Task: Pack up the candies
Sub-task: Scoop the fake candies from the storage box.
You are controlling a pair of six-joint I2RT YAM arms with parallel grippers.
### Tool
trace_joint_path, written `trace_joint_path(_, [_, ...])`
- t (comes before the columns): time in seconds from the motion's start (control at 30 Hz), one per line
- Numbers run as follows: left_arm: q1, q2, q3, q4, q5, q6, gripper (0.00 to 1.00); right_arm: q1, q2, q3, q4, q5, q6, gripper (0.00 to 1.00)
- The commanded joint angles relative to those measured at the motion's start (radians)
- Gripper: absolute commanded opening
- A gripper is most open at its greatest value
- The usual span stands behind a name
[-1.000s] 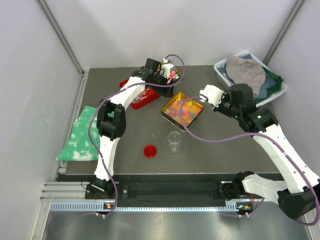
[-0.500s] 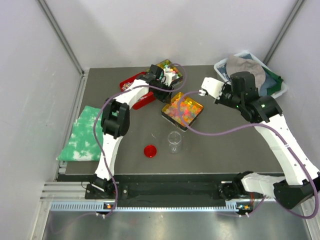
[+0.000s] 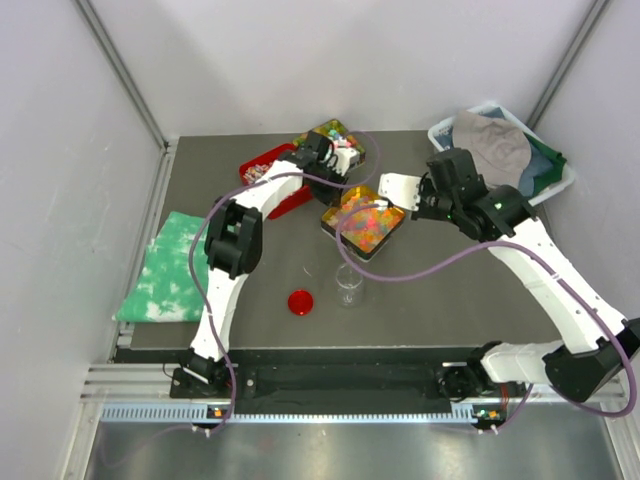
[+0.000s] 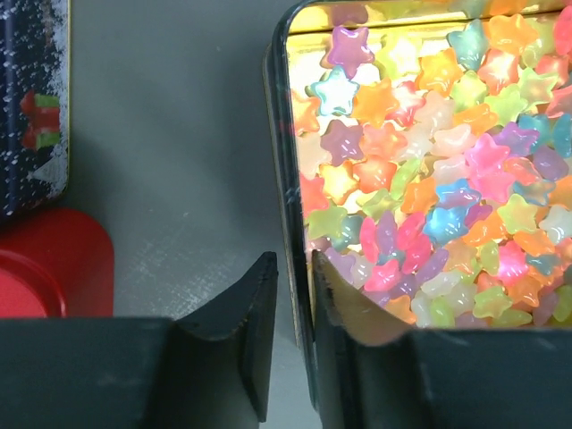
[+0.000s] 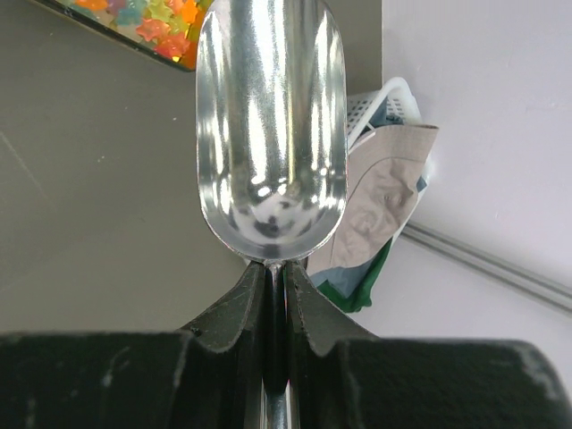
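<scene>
Left claw [image 4: 290,268] straddles the tin [image 4: 279,107] wall; firm grip cannot be confirmed. Right claw [image 5: 277,270] is clamped on an empty scoop [image 5: 271,116] at the tin's 3 o'clock. Candies [image 4: 429,179] fill the tin: light, glossy, loose, probably slippery, so scoop rather than pinch. Cup [image 3: 349,282] stands at 6 o'clock on the dark tabletop [image 3: 450,290]; white walls enclose it.

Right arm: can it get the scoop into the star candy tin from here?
Probably yes. The right gripper holds the empty metal scoop just short of the open tin of star candies, with only bare table between them. The purple cable looping over the tin's left side might snag.
</scene>
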Motion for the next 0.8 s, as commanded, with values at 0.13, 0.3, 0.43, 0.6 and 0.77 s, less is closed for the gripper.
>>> trace_joint_path(0.13, [-0.035,-0.032,-0.014,0.012,-0.130,0.068,0.15,0.056,0.003,-0.068,0.061,0.090,-0.091,0.00])
trace_joint_path(0.3, [-0.045,-0.034,-0.006,0.027,-0.158,0.076,0.04,0.070,0.010,-0.106,0.086,0.106,-0.124,0.00])
trace_joint_path(0.43, [-0.060,-0.032,0.020,0.032,-0.205,0.096,0.00,0.070,0.029,-0.137,0.123,0.106,-0.134,0.00])
trace_joint_path(0.6, [-0.083,-0.043,0.060,0.041,-0.283,0.145,0.00,0.070,0.059,-0.178,0.179,0.109,-0.164,0.00])
trace_joint_path(0.77, [-0.111,-0.070,0.064,0.092,-0.359,0.212,0.00,0.070,0.100,-0.185,0.230,0.100,-0.178,0.00])
